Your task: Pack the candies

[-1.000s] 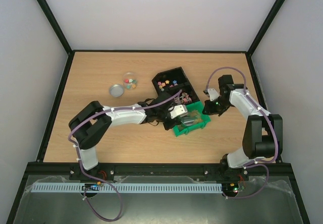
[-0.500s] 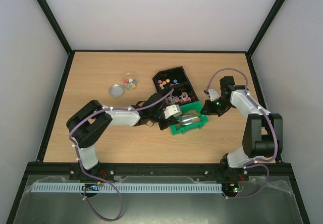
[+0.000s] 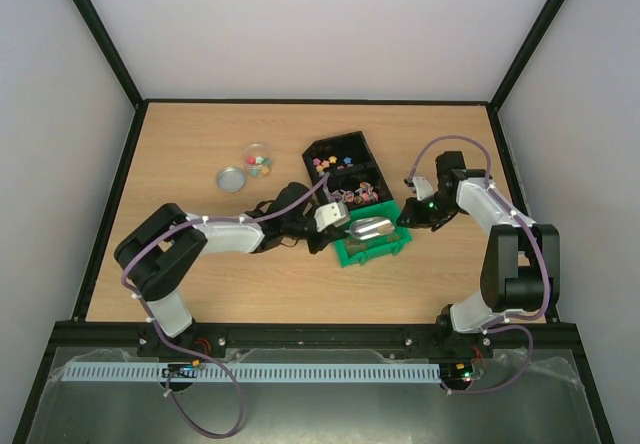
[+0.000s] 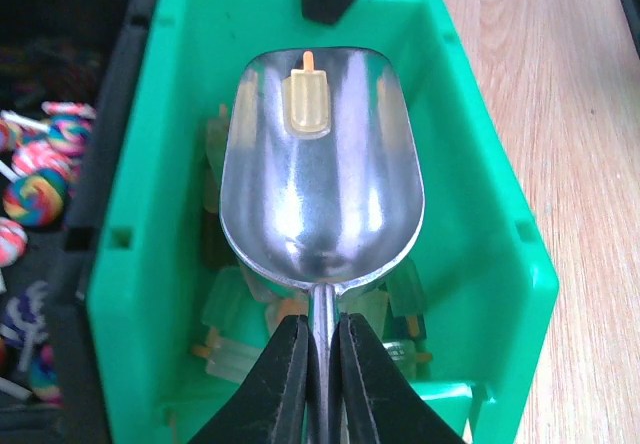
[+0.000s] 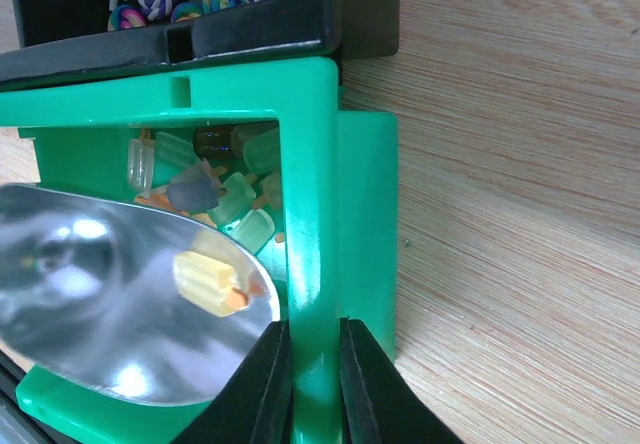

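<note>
Candies (image 3: 333, 162) — tiny, bright — sit in the black tray (image 3: 352, 142) behind the green plastic bin (image 4: 480, 164); nearer left gripper (image 4: 320, 334) pinches a shiny metal scoop (image 4: 320, 184) over it — right gripper (image 5: 312, 349) clamps its wall.

Bright, even overhead light, soft faint shadows, white glare streaks across the scoop (image 4: 330, 194), blurred foreground edges.

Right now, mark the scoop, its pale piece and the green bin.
scoop (image 4: 330, 189), left wrist view, bowl middle.
pale piece (image 4: 308, 104), left wrist view, its body.
green bin (image 5: 308, 164), right wrist view, its wall.
</note>
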